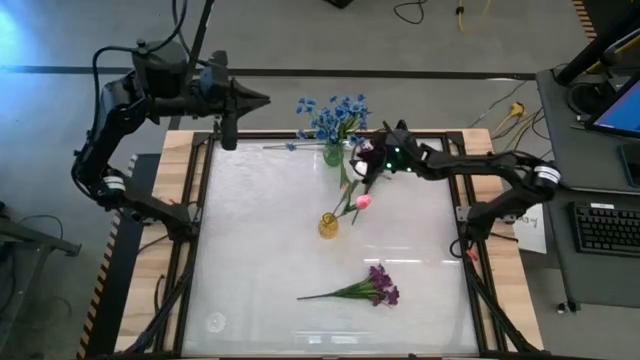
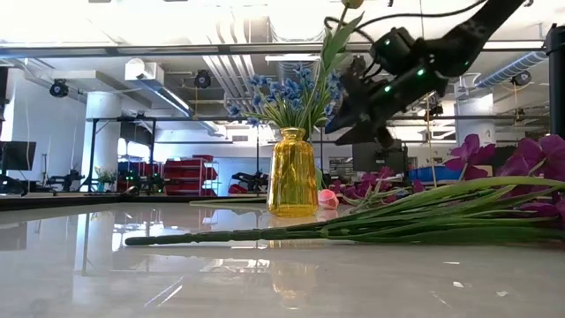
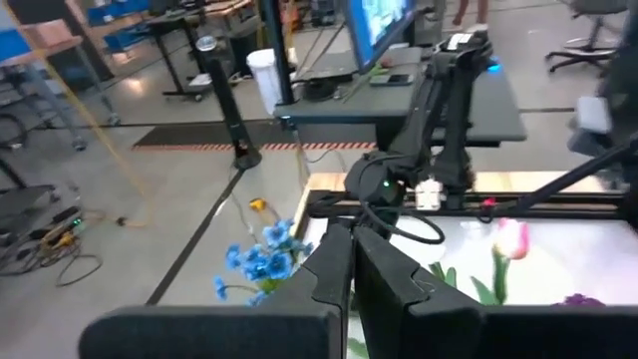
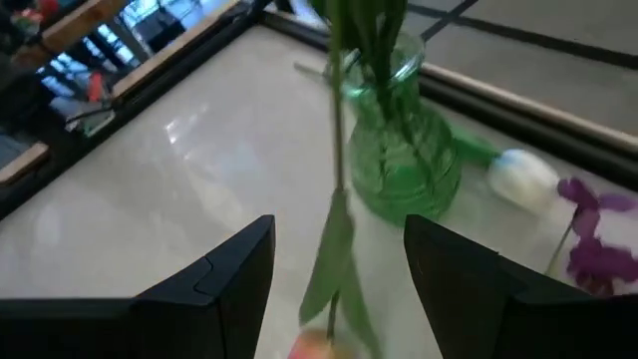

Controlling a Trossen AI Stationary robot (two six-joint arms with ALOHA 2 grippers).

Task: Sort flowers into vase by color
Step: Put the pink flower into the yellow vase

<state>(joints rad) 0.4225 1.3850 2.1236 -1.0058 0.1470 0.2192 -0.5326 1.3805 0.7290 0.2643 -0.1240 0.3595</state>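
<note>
A pink tulip [image 1: 363,200] stands with its stem in the small yellow vase [image 1: 328,225] and leans toward the table's right. My right gripper [image 1: 362,178] hovers beyond it, part open. In the right wrist view the tulip's stem [image 4: 337,150] runs between the two fingers with room on both sides. The green vase [image 4: 399,150] near the far edge holds the blue blossoms [image 1: 335,112]. A white bud [image 4: 523,175] and purple blossoms [image 4: 598,229] lie beside it. A purple sprig [image 1: 370,288] lies flat near the near edge. My left gripper [image 1: 255,98] waits, shut, beyond the far left corner.
The purple sprig's long stem [image 2: 265,234] stretches across the front of the low view. A dark frame [image 1: 205,220] borders the white table top. A side desk with a keyboard [image 1: 605,225] stands to the right. Bare table surface [image 1: 250,230] lies left of the vases.
</note>
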